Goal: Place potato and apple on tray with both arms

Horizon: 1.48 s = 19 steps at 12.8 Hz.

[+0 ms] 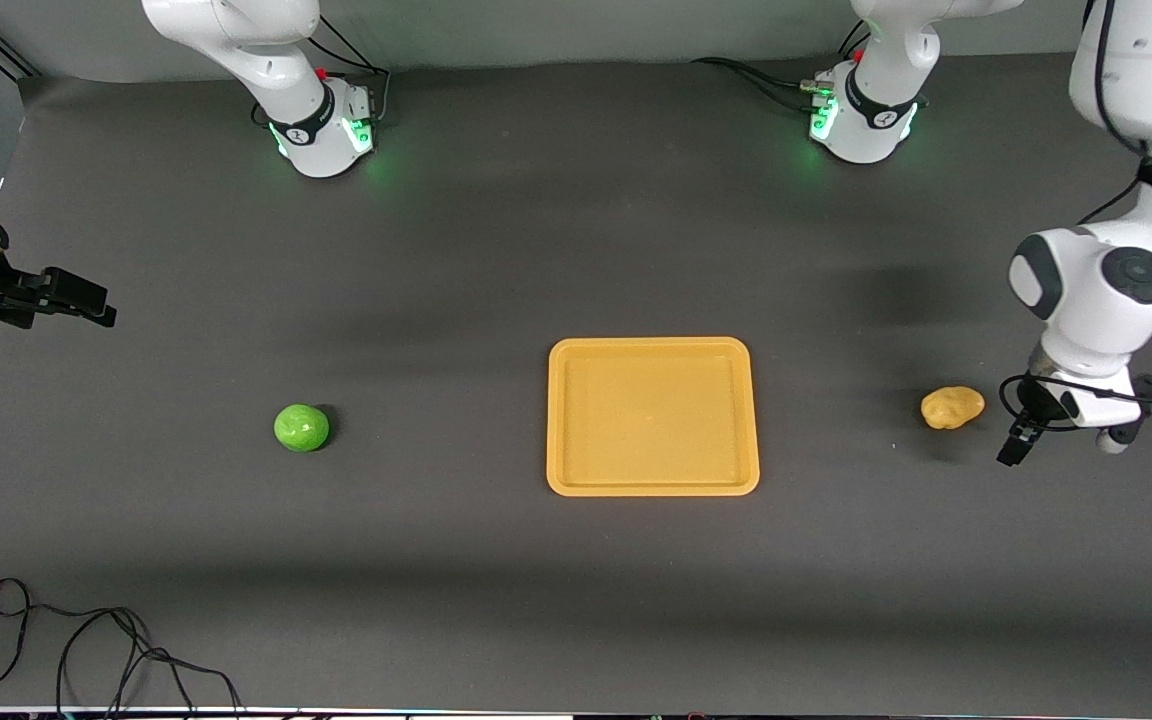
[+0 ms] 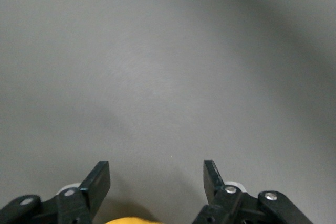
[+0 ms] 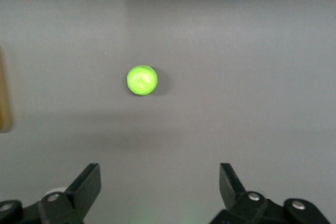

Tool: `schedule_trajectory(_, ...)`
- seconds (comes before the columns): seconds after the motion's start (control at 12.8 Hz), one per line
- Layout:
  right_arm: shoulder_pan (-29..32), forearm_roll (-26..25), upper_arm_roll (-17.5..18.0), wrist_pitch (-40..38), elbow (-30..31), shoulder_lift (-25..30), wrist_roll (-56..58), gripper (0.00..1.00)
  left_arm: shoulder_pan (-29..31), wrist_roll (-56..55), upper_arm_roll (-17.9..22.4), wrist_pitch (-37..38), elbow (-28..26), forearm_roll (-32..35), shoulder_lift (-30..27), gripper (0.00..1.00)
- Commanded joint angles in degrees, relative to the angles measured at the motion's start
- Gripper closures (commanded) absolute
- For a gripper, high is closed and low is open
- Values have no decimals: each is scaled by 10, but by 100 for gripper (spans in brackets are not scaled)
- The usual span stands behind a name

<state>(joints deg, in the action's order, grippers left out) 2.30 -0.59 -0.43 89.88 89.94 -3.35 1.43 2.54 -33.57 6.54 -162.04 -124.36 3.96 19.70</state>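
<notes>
The tray (image 1: 652,416) is seen at centre frame, flanked by the apple (image 1: 301,427) and the potato (image 1: 952,407), nothing between. The left gripper (image 1: 1018,440) is spread just beside the potato; the right gripper (image 1: 86,303) is held released at the frame's left edge. A black cable (image 1: 86,650) is coiled at the lower left.

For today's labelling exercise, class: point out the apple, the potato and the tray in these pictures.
apple (image 1: 301,427): front view, middle of its green surface.
potato (image 1: 952,407): front view, middle of its tan body.
tray (image 1: 651,346): front view, on the raised rim nearest the robots' bases.
</notes>
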Motion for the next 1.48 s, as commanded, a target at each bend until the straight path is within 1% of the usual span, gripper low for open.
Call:
schedule_trajectory(0.0,3,-1,3,-5,-15,-6,9,0,-13,191,-6,77,20,1,-27,18)
schedule_trajectory(0.16,3,-1,3,-5,-20,-5,9,0,-12,269,-20,101,24,1,-32,13)
schedule_trajectory(0.39,4,0,3,-4,-20,-5,8,0,-12,370,-25,188,46,0,-52,8)
schedule_trajectory(0.47,3,0,3,-5,-20,-5,8,0,-11,392,-25,197,46,1,-57,1)
schedule_trajectory(0.55,3,0,3,-4,-20,-5,8,0,-11,408,-26,197,45,0,-61,1)
schedule_trajectory(0.7,4,0,3,-4,-22,-5,8,0,-14,403,-27,197,45,-9,-61,0)
schedule_trajectory(0.86,4,0,3,-4,-25,-5,8,0,-17,403,-31,197,47,-33,-63,0)
schedule_trajectory(0.94,4,0,3,-4,-25,-5,8,0,-24,409,-42,197,54,-34,-59,0)
schedule_trajectory(1.09,3,0,3,-4,-25,-5,8,0,-32,413,-43,207,65,-28,-48,0)
schedule_trajectory(1.17,4,0,3,-4,-25,-5,8,0,-32,440,-43,215,74,-16,-48,0)
schedule_trajectory(1.25,4,0,3,-4,-25,-5,8,0,-35,492,-43,233,86,-4,-42,0)
schedule_trajectory(1.33,4,0,3,-4,-25,-5,8,0,-41,537,-43,268,110,2,-32,0)
schedule_trajectory(1.4,3,0,3,-4,-25,-5,8,0,-38,544,-43,312,142,-2,-20,0)
